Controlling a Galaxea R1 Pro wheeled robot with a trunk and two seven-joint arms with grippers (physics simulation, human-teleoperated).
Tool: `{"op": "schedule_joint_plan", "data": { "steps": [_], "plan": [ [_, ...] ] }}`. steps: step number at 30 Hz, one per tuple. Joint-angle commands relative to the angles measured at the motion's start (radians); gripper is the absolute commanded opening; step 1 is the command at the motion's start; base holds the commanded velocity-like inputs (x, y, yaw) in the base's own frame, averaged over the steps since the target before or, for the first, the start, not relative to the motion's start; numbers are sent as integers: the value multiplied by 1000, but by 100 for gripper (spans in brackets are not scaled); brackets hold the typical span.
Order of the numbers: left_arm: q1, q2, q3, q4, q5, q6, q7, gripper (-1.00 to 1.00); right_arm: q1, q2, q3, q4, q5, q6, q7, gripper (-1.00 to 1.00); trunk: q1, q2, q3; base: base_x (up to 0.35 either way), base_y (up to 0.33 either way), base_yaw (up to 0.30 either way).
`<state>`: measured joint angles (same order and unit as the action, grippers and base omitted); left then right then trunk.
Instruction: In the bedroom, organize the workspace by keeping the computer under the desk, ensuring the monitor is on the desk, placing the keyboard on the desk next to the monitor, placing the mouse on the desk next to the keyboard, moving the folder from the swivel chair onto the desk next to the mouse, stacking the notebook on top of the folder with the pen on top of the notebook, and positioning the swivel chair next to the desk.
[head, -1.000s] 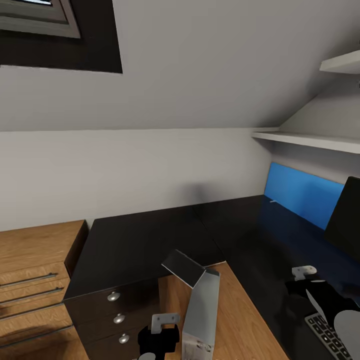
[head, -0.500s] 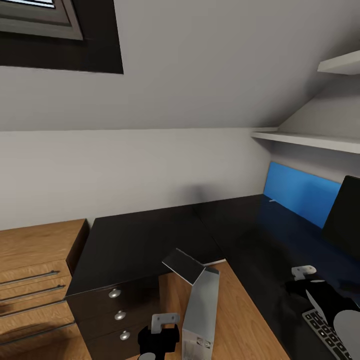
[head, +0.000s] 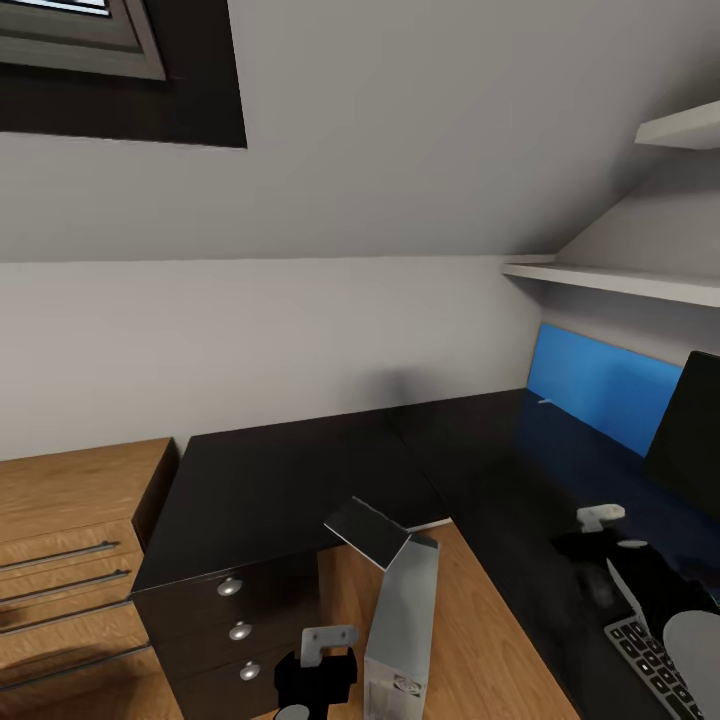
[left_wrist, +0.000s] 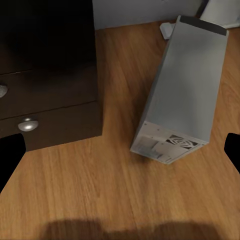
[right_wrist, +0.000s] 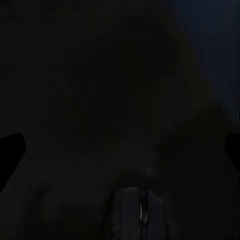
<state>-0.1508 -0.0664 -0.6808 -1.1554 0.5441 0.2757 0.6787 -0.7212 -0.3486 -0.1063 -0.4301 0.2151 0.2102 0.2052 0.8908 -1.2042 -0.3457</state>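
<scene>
The black desk (head: 290, 480) bends in an L around a strip of wooden floor. On that strip stands the light grey computer (head: 402, 625), next to the three-knob drawer unit (head: 235, 630). My left gripper (head: 315, 675) hangs low in front of the unit, open and empty; its view shows the computer (left_wrist: 180, 95) and the drawers (left_wrist: 50, 75). Over the desk's right wing my right gripper (head: 578, 548) is open, with the black mouse (right_wrist: 137, 210) lying on the dark top just behind its spread fingertips (right_wrist: 10, 150). The monitor (head: 690, 430) and the keyboard (head: 655, 670) sit at the right edge.
A wooden chest of drawers (head: 60, 560) stands left of the desk. A blue back panel (head: 600, 385) runs behind the right wing under white wall shelves (head: 620, 280). A sloped ceiling with a dark window (head: 80, 40) rises above.
The view shifted slightly a second ago. My right gripper has since moved a little farther out over the desk. The left arm and the computer have not moved.
</scene>
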Motion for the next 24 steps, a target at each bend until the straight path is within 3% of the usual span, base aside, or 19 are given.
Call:
{"op": "schedule_joint_plan", "data": {
  "steps": [1,4,7,11,13,18,21,24],
  "plan": [
    [-1,0,-2,-1,5,4,7,100,0,7,-8,-14,2,4,9,100,0,-1,-1,0,0,0],
    [-1,0,-1,1,5,3,7,100,0,40,-9,-35,-27,7,9,100,0,-1,-1,0,0,0],
    [-1,2,3,4,5,2,7,100,3,111,-11,-98,-74,12,7,100,0,-1,-1,0,0,0],
    [-1,3,6,5,5,-31,9,100,23,168,-12,-206,-89,61,5,100,0,-1,-1,0,0,0],
    [-1,3,7,6,5,-45,10,100,82,201,-12,-326,-91,104,4,100,0,-1,-1,-153,0,0],
    [-1,3,7,7,6,-49,10,100,181,244,-12,-496,-91,151,-15,100,0,-1,-1,-280,0,0],
    [-1,3,7,8,6,-50,10,100,233,294,-11,-577,-89,174,-78,100,0,-1,-1,-323,0,0],
    [-1,3,8,8,7,-50,10,100,251,330,-10,-595,-88,179,-151,100,0,-1,-1,-331,0,0]
  ]
}}
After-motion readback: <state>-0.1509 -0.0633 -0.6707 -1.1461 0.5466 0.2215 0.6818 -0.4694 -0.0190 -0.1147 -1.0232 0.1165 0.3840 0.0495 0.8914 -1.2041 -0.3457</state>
